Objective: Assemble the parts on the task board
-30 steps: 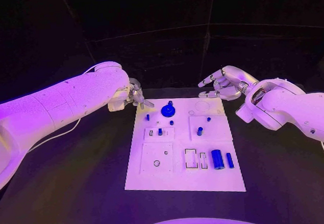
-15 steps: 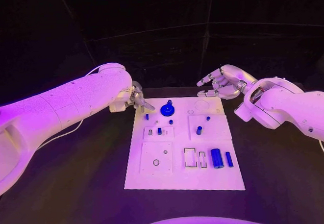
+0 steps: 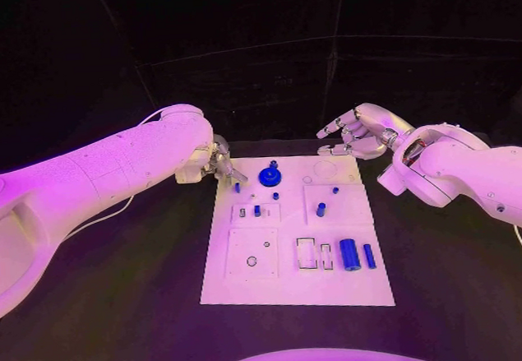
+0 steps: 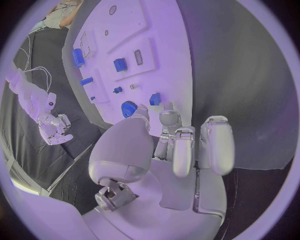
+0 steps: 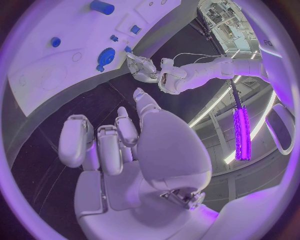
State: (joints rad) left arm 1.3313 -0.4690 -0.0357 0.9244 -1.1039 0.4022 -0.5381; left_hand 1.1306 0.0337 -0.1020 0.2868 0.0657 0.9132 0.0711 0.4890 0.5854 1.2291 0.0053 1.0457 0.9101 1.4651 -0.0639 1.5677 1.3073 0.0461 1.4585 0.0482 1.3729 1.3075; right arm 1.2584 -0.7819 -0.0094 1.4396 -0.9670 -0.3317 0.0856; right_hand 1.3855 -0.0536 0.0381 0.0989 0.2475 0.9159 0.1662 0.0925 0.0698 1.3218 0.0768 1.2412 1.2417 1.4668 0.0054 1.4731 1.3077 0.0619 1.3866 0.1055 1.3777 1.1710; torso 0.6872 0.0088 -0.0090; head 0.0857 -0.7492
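Here the task board (image 3: 297, 289) lies flat in the middle of the black table (image 3: 102, 305), long side running from near edge to far edge. Left hand (image 3: 221, 160) sits at the board's far left corner, fingers pointing down over that corner, just beside a small blue peg (image 3: 237, 187) standing there. In the left wrist view the fingertips (image 4: 167, 107) come close to that peg (image 4: 155, 99); contact can't be told, nothing seen held, fingers slightly apart and loosely bent. Right hand (image 3: 359, 133) hovers off the board's far right corner, above the table, fingers spread and partly curled, holding nothing. The right wrist view shows the same hand (image 5: 125, 145) empty over dark table.

Parts on the board: a blue gear (image 3: 271, 177) with a knob on top near the far edge, between the two hands. One small blue peg (image 3: 257, 211) in the raised block on the left side, mid-board. One blue peg (image 3: 321, 211) on the right-side block, with a smaller blue peg (image 3: 336, 191) beyond it. A large blue cylinder (image 3: 350, 256) lies toward the near right, a thinner blue bar (image 3: 369, 257) just beside it on the right-edge side. Empty rectangular slots (image 3: 306, 255) sit just left of the cylinder.
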